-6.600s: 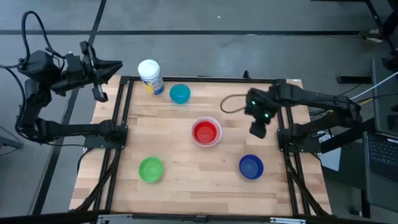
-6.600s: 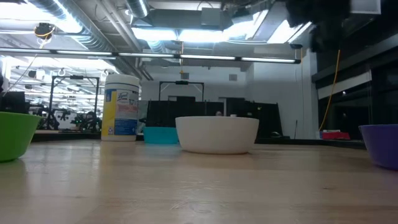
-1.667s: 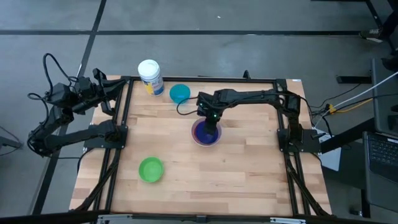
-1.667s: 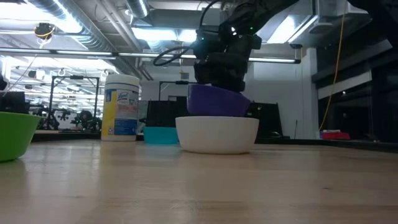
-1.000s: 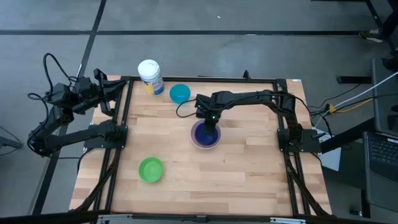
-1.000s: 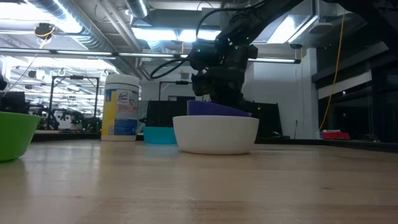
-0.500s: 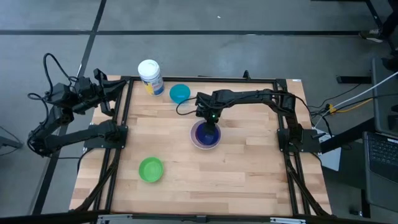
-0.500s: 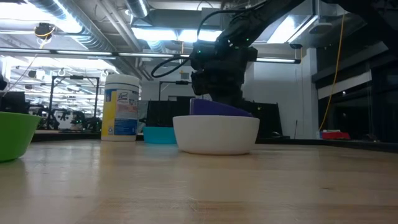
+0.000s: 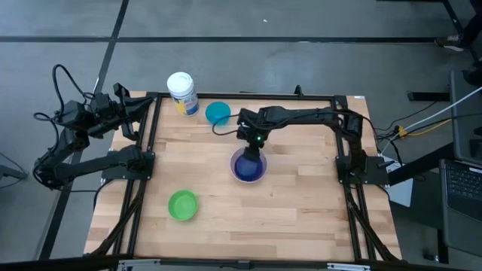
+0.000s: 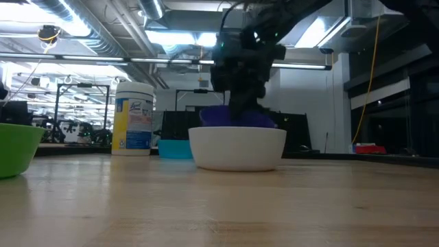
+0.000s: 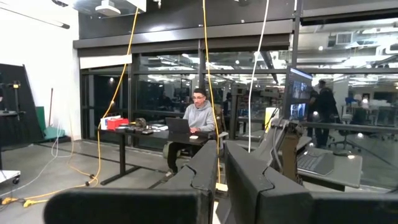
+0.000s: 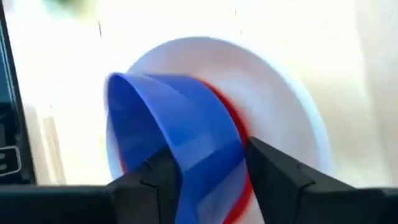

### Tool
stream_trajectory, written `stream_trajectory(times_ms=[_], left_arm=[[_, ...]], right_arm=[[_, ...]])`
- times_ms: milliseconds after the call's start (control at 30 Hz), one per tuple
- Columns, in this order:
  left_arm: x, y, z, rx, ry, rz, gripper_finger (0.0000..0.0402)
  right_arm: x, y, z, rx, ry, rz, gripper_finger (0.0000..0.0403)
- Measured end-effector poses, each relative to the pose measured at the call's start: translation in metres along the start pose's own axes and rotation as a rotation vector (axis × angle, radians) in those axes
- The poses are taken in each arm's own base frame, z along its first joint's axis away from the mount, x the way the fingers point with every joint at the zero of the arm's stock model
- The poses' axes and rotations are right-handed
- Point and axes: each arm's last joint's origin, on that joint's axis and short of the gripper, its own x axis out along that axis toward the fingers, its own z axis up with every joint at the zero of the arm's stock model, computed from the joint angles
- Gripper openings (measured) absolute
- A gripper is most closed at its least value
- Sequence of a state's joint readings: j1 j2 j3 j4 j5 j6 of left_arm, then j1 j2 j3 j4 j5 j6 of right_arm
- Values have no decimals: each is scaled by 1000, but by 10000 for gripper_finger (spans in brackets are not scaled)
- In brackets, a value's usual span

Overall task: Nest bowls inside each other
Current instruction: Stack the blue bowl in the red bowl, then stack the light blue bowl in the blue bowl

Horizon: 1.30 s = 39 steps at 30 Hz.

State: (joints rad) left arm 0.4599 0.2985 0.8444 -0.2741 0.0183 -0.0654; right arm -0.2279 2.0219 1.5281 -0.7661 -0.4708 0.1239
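Note:
The dark blue bowl [image 12: 174, 118] sits tilted inside the red bowl [image 12: 231, 112], which sits in the white bowl [image 10: 238, 147] at the table's middle. My right gripper [image 12: 208, 149] hangs part open just above them, pointing steeply down, one finger on each side of the blue bowl's near wall. The teal bowl [image 9: 218, 113] stands on its base at the far side, and the green bowl [image 9: 182, 205] stands at the near left. My left gripper [image 11: 221, 168] is shut and held high off the table's far left corner [image 9: 135, 105]. My right gripper has one finger [image 12: 158, 177] inside and the other [image 12: 277, 174] outside the blue bowl's near wall [image 12: 208, 171], coming from above. The jaws are part open and closing; whether either finger touches the wall I cannot tell. The bowl rests tilted in the red bowl.
A white-lidded jar [image 9: 181, 92] stands at the far left, next to the teal bowl. Dark frame rails [image 9: 147, 150] run along the table's left and right sides. Bare wood lies between the stack and the green bowl, and toward the near right.
My right gripper has come down to just above the stack. The blue bowl, which stood alone at the near right, now sits in the white bowl.

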Motion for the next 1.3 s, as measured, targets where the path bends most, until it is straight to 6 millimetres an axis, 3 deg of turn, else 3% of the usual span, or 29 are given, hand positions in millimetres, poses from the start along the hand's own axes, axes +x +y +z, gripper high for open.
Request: stream_trajectory(times_ms=[133, 300, 400, 500, 800, 967, 1100, 1200, 1300], left_arm=[[0, 0, 0, 0, 0, 1, 29], [0, 0, 0, 0, 0, 1, 29], [0, 0, 0, 0, 0, 1, 29], [0, 0, 0, 0, 0, 1, 29], [0, 1, 0, 11, 0, 28, 29], [0, 2, -1, 21, 13, 79, 29], [8, 3, -9, 19, 89, 95, 29], [19, 3, -14, 0, 185, 82, 29], [34, 3, -17, 9, 317, 75, 29]], right_arm=[[-6, 0, 0, -10, -21, -73, 129], [-7, 2, 1, -64, -23, -2, 45], [-6, 4, 3, -80, -46, 18, 30], [-8, 2, 8, -63, -88, 29, 49], [-24, -20, 27, 27, -272, 42, 160], [-41, -39, 37, 109, -363, 174, 189], [-74, -39, 45, 97, -455, 417, 198], [-119, -14, 46, -12, -580, 485, 198], [-171, 17, 34, -114, -721, 489, 193]])
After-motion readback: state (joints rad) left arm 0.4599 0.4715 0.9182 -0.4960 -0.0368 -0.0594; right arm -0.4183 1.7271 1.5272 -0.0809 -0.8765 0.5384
